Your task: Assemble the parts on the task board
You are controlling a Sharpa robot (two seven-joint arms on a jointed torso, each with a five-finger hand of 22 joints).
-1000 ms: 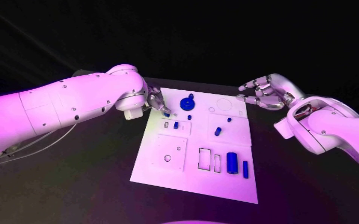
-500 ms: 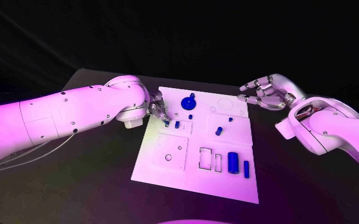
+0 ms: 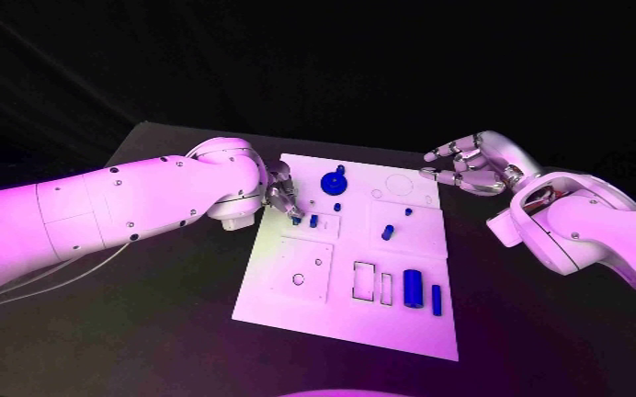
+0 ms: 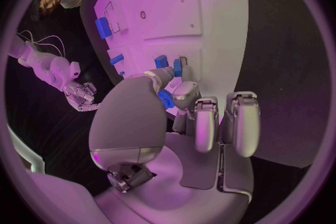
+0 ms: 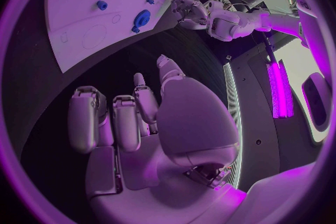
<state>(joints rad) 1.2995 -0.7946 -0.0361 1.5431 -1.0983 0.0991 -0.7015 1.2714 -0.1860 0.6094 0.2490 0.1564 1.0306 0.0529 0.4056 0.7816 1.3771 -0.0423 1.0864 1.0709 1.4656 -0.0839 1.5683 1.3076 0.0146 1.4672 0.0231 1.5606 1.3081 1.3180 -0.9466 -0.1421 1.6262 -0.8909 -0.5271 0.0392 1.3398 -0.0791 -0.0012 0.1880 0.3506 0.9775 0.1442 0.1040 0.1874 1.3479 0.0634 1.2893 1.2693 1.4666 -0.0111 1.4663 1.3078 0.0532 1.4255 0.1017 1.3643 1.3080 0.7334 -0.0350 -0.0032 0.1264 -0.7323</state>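
A small blue part (image 4: 166,99) is pinched in the left hand (image 3: 279,187) fingers at the board's (image 3: 398,319) 10 o'clock edge. Insertion is judged in hand; pressing the part into its slot and letting go is needed next. The right hand (image 3: 471,165) hovers empty, fingers apart, off the 2 o'clock corner

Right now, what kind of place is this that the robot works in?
Probably a robotics lab or test cell. A white task board with small blue parts lies on a black table before a dark backdrop, with the left hand over it.
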